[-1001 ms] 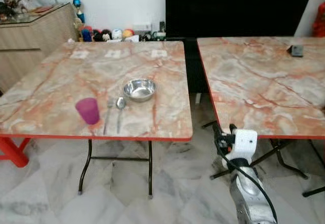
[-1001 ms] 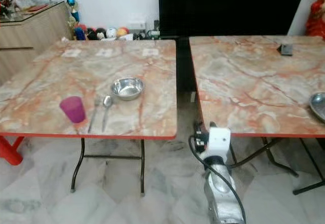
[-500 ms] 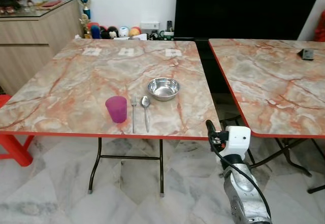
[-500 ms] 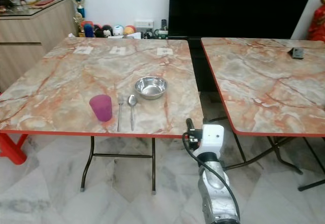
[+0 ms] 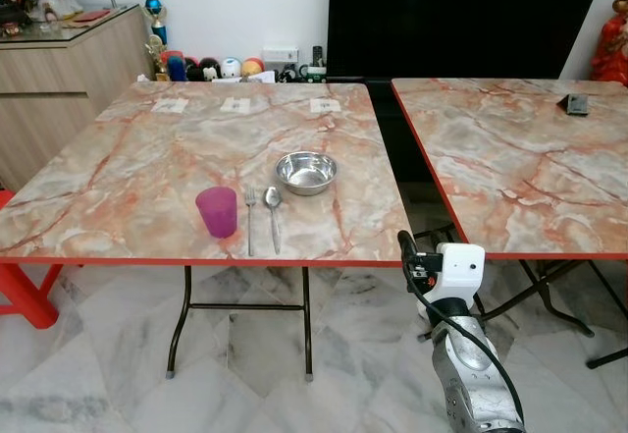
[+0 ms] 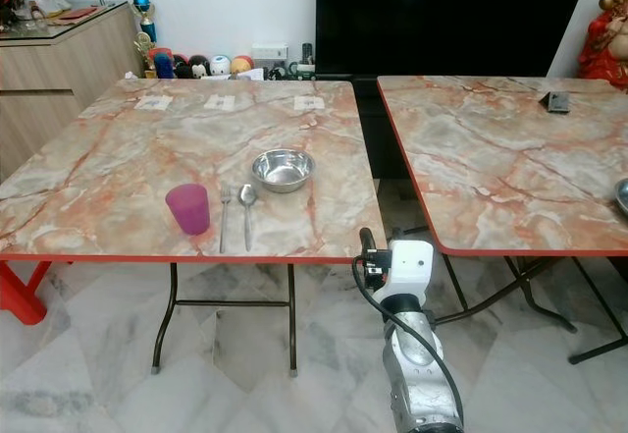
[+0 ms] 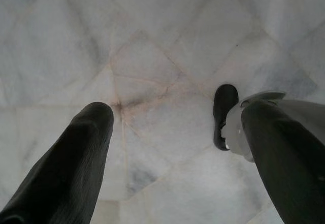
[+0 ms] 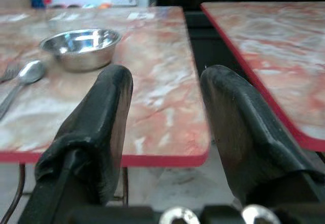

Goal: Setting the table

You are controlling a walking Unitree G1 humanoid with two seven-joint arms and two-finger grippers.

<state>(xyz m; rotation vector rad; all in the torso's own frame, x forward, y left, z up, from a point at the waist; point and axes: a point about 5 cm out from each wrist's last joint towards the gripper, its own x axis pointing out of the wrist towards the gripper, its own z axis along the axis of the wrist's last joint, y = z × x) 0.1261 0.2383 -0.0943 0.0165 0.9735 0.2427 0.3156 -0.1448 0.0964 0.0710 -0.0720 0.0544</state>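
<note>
On the left marble table a purple cup, a fork and a spoon stand side by side near the front edge. A steel bowl sits just behind the spoon. My right gripper is open and empty, held at about table height off the table's front right corner, and it points forward, to the right of the bowl. My left gripper hangs open over the marble floor.
A second marble table stands to the right across a narrow gap, with a small dark object at its back and a steel dish edge. A wooden cabinet and a red stool flank the left.
The whole picture has shifted as the camera turned, bringing the left table more to the centre. The cup, cutlery and bowl lie as before. My right arm keeps its pose.
</note>
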